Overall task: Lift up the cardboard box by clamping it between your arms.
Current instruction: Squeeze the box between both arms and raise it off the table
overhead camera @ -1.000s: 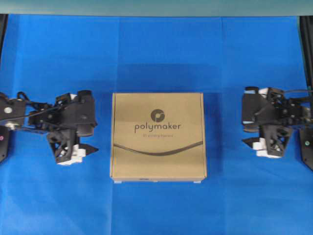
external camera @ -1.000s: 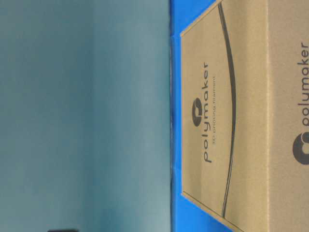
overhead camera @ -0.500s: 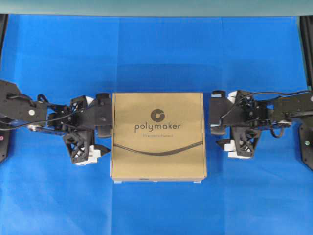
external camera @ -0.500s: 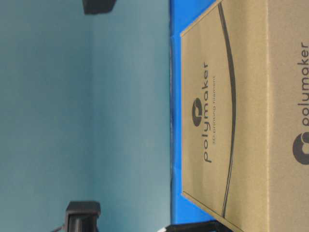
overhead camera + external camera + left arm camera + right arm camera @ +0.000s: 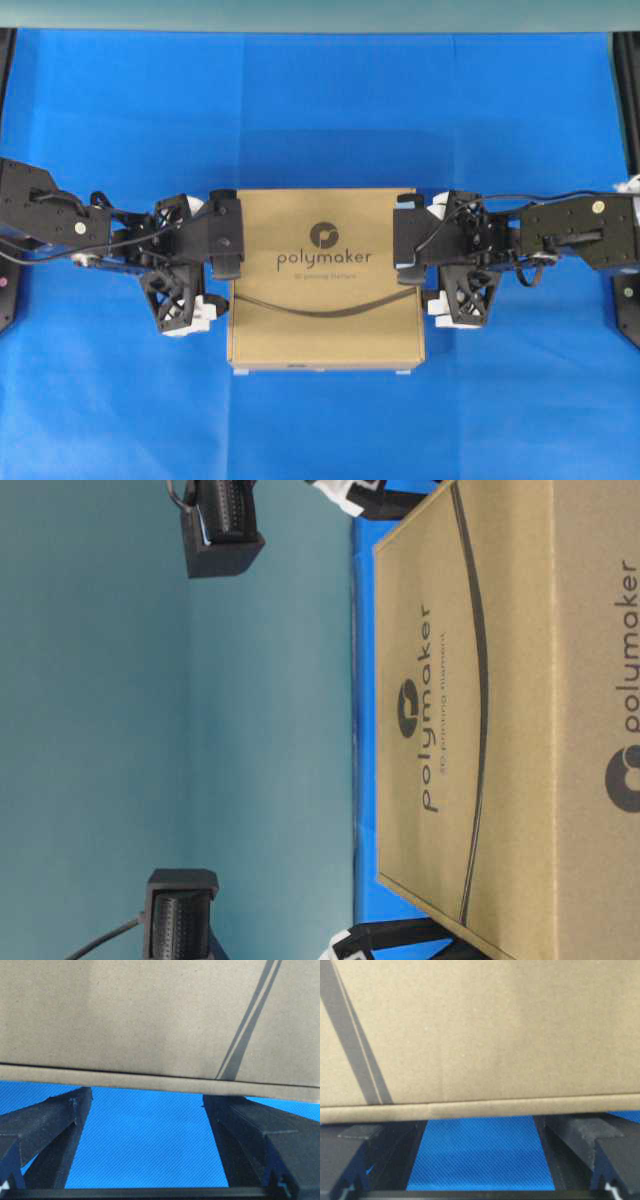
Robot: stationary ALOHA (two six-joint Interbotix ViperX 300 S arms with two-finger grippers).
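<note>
Flat matte cardboard box (image 5: 325, 277) btwn lattice arms (image 5: 190, 250)

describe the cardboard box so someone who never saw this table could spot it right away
On the blue cloth covering the table, look at the middle, between the two black arms. The cardboard box lies flat there: square, brown, by far the widest thing in view. Only it carries a dark "polymaker" logo with a round emblem and a curved line across its top.

Cardboard box (image 5: 325, 275): top face printed "polymaker" beneath a round emblem; the smaller line under it reads "3D printing filament".
</note>
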